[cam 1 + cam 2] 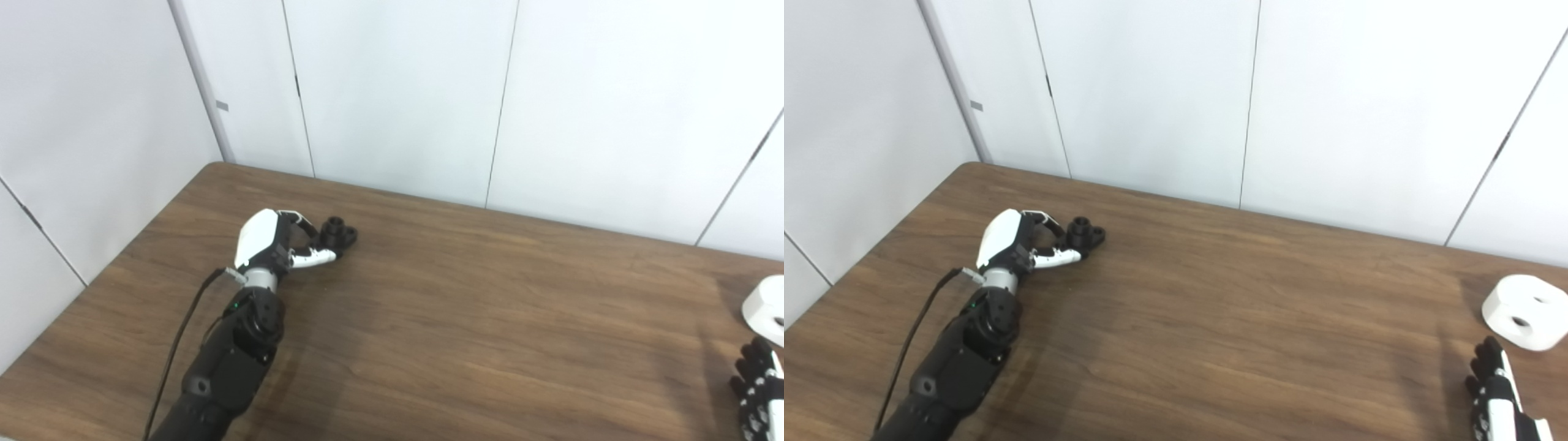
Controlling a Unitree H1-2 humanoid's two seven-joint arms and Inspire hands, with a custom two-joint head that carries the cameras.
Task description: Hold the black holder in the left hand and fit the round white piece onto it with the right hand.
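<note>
Left hand [1020, 245] reached out across the wooden table [1213, 318] toward its far left corner, fingers [1053, 228] curled over and thumb stretched forward beneath them, tips right at the black holder [1085, 234]. Closed loosely around the near side of that holder, though could not tell whether truly gripped or merely touched. Holder rested on the tabletop, near the white wall panels [1151, 92], a short upright tube at one end and a ring-shaped lug at the other. Black cable [177, 349] trailed from the wrist down along the dark forearm.

Round white piece [1525, 311] lay flat on the table far off at the right edge, well apart from the holder, two small holes showing in its upper face. Right hand [1494, 395] sat low in the bottom right corner, just short of the white piece and not touching it, fingers extended and slightly apart, nothing held.
</note>
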